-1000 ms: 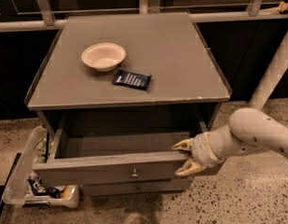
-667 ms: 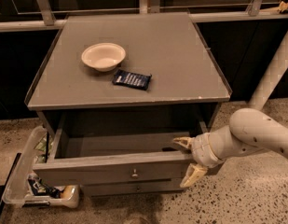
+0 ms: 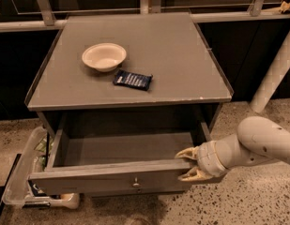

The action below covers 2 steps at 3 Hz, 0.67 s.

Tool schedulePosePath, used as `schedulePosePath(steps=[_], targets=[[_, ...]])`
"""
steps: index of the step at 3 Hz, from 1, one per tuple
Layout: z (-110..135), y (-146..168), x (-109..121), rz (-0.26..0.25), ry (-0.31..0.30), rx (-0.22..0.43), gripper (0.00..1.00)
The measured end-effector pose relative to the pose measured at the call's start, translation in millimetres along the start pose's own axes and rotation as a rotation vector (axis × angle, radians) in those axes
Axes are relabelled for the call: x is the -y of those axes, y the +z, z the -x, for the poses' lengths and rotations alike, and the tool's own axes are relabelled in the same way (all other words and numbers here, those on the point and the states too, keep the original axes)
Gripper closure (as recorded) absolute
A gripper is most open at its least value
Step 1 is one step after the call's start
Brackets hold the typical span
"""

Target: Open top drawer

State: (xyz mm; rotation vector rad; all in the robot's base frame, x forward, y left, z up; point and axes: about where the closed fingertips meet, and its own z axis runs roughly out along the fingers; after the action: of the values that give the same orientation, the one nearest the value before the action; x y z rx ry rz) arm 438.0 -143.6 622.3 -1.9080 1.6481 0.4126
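Camera view gives us the top drawer (image 3: 111,178) drawn well out toward 6 o'clock from under the cabinet top (image 3: 172,46). Its front panel runs 9 to 3, with the knob (image 3: 135,184) at centre. The gripper (image 3: 185,164) sits at the panel's 3 o'clock end, fingers spread apart with the panel's corner between them (contact we cannot confirm). We judge any further pull runs toward 6. A bowl (image 3: 103,56) and a dark packet (image 3: 132,79) rest on top.
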Motion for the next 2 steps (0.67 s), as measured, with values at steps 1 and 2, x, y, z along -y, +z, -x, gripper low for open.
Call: schedulePosePath(steps=[1,2], targets=[[0.9,-1.2,0.2,0.000,0.000,0.000,0.88],[1.0,-2.6,-8.9,-0.001,0.004,0.002,1.00]])
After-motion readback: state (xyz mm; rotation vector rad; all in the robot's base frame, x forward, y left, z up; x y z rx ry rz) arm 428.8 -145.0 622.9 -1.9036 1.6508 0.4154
